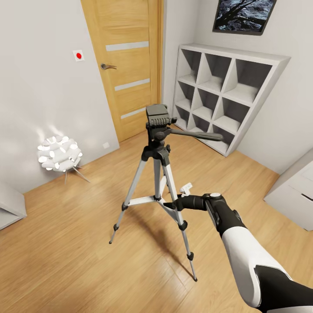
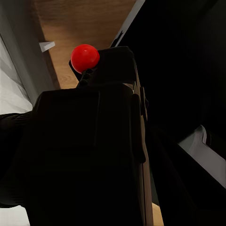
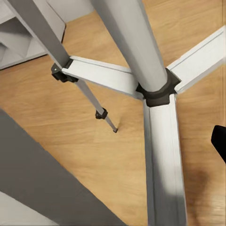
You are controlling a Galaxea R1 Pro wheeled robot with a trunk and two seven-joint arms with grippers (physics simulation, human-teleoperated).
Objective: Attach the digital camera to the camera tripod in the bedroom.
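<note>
Standing upright on the wood floor, the camera tripod (image 1: 158, 174) is our landmark: legs spread, long axis vertical, black pan head (image 1: 157, 119) on top with its handle (image 1: 198, 135) sticking out toward the white cube shelf (image 1: 221, 93). Our right gripper (image 1: 174, 204) is reached in at the tripod's mid-height spreader braces, just beside the leg nearest us, well below the head. The right wrist view looks down past the centre column (image 3: 129, 42) and brace hub (image 3: 157, 89); one dark fingertip (image 3: 219, 141) edges in, so we cannot tell how wide the jaws stand or whether they touch metal.

The digital camera (image 2: 84, 155) sits right in front of the left wrist lens, black body with its red dot (image 2: 84, 57), so we judge it held in the left gripper, though fingers are too dark to make out. So the camera likely must travel up to the pan head, above the right gripper; the left arm carries it, the right arm is nearer the tripod.
</note>
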